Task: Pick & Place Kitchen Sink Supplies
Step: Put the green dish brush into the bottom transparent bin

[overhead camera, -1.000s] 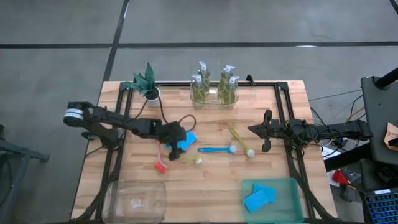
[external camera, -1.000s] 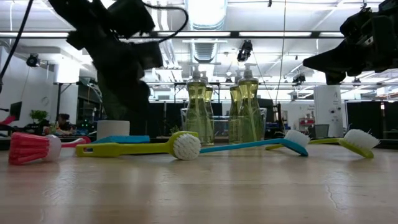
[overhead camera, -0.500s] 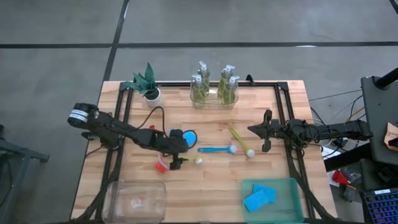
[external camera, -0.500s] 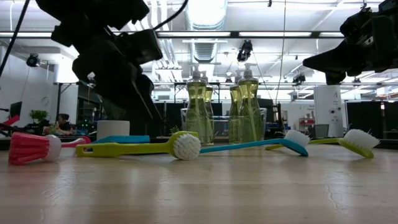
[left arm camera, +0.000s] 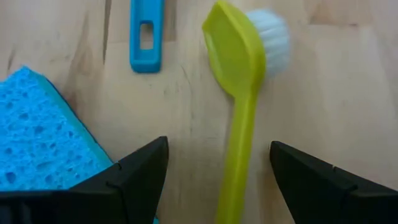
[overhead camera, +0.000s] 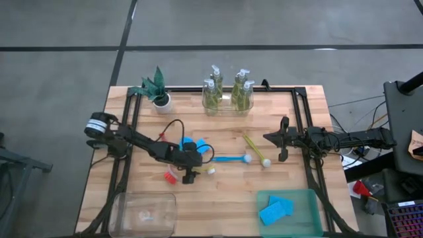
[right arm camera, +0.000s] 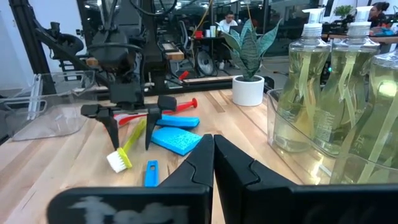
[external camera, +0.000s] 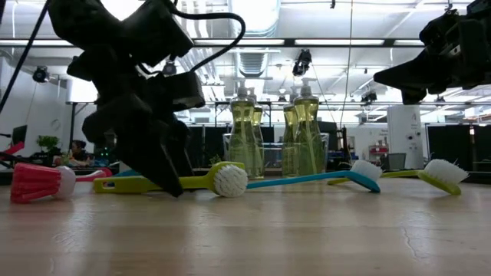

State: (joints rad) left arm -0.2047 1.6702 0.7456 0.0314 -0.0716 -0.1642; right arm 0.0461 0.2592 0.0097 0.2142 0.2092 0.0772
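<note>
**A:** Brushes lie mid-table. Where is the left gripper (overhead camera: 188, 176)?

**B:** Low over the yellow brush (left arm camera: 239, 118), fingers spread wide, one each side of its handle, neither touching. Straddling it like that looks like lining up a grab.

**A:** What sits nearby?

**B:** A blue sponge (left arm camera: 43, 140) just beside one finger, a blue brush (overhead camera: 230, 158) past the yellow one's head, a red brush (external camera: 40, 181) on the other side. Four soap bottles (overhead camera: 227, 92) stand in a clear tray at the far edge.

**A:** And the right gripper (overhead camera: 283, 139)?

**B:** Waiting above the table's right side, fingers pressed together, empty. Two more sponges rest in the green bin (overhead camera: 310, 198).
</note>
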